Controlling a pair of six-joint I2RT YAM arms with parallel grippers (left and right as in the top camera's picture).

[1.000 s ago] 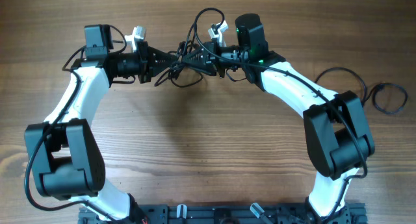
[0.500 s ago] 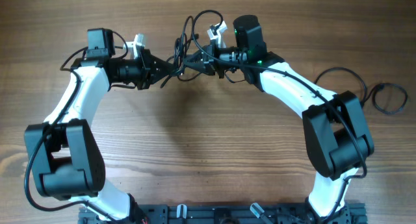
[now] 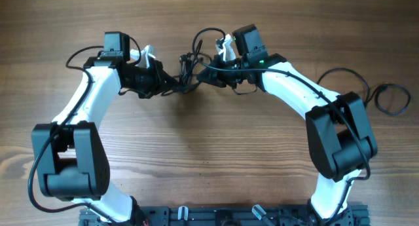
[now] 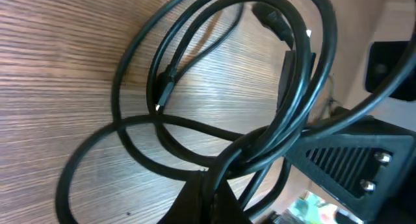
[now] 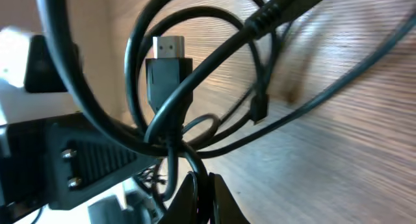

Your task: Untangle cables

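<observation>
**Item:** cables (image 3: 188, 67), thin glossy black cords looped into one tangle.
**Location:** over the far side of the tabletop (image 3: 209, 147), strung between the two arms.
**Hold:** left claw (image 4: 203, 195) clenched on the strands; right claw (image 5: 197, 191) likewise.
**Feature:** a flat metal-tipped plug (image 5: 168, 52) sits inside a loop.
**Handling:** draw the claws apart slowly; that plug looks likely to snag.

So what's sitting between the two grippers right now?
Only the cables, a knotted black bundle strung from the left gripper to the right gripper, each pinching a strand. The overhead view shows it, with the wooden table beneath.
</observation>
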